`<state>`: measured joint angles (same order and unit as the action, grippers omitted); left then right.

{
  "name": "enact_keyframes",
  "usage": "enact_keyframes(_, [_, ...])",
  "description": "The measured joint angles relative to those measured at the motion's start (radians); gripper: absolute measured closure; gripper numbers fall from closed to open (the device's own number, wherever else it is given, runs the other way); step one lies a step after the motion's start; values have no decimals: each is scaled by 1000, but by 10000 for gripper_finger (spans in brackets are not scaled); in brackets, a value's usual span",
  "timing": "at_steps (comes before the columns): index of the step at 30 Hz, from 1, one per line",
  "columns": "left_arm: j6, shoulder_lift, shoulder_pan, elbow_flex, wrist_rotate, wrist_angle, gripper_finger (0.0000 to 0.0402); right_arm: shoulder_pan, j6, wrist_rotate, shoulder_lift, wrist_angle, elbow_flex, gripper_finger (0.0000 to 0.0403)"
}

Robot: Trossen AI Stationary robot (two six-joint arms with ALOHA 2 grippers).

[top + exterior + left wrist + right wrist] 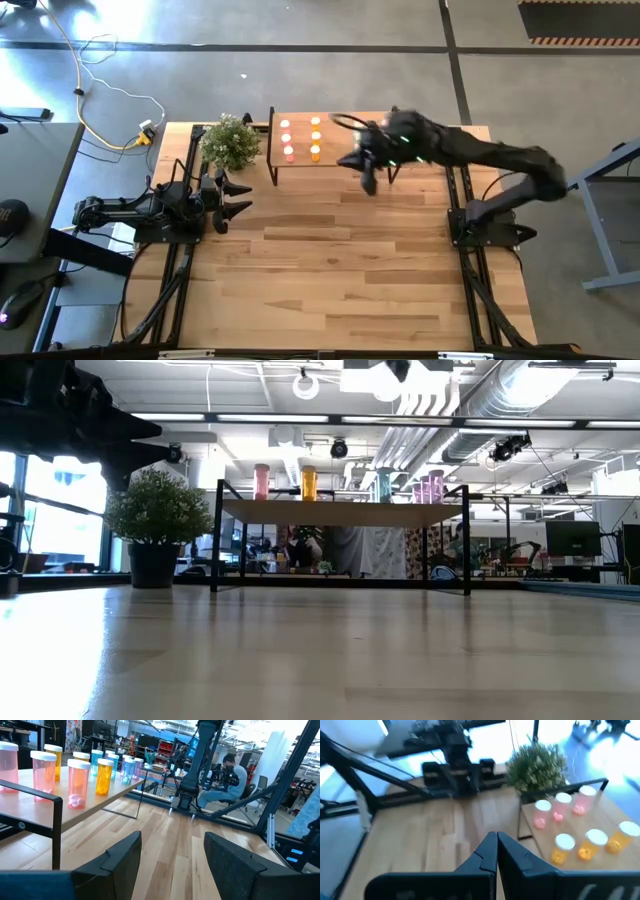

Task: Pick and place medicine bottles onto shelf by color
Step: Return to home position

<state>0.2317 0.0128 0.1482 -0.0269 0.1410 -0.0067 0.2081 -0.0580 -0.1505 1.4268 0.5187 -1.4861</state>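
Lift the right gripper, fingers pressed together on nothing, up & back from the shelf front edge before folding the arm, so it can't clip the medicine bottles standing in colour rows on the shelf top. Left gripper, fingers apart & empty, waits well off the shelf's end, past the potted plant. No brand, label or writing legible on bottles or shelf.

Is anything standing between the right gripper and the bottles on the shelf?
Nothing visible: the right gripper hangs near the shelf, only bare wood between it and the bottles; the potted plant stands beyond them.
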Motion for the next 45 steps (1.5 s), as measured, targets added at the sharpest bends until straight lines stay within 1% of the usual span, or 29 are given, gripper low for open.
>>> enact_keyframes(2, [0,0,0,0,0,0,195,-35,-13,32,-102,-68,111,403])
enact_keyframes(7, [0,0,0,0,0,0,195,-117,-17,118,-343,-172,373,403])
enact_keyframes(11, [0,0,0,0,0,0,195,-161,-23,121,-517,-290,582,403])
enact_keyframes(16, [0,0,0,0,0,0,195,-192,-47,122,-691,-402,800,403])
enact_keyframes(19, [0,0,0,0,0,0,195,-202,-65,138,-779,-444,923,403])
enact_keyframes(23, [0,0,0,0,0,0,195,-204,-100,151,-887,-542,1068,403])
enact_keyframes(26, [0,0,0,0,0,0,195,-204,-111,151,-962,-585,1155,403])
enact_keyframes(31, [0,0,0,0,-1,0,195,-203,-129,182,-1106,-598,1269,403])
enact_keyframes(38, [0,0,0,0,0,0,195,-203,-144,198,-1299,-584,1362,403])
enact_keyframes(45, [0,0,0,0,0,0,195,-203,-193,230,-1428,-571,1460,403])
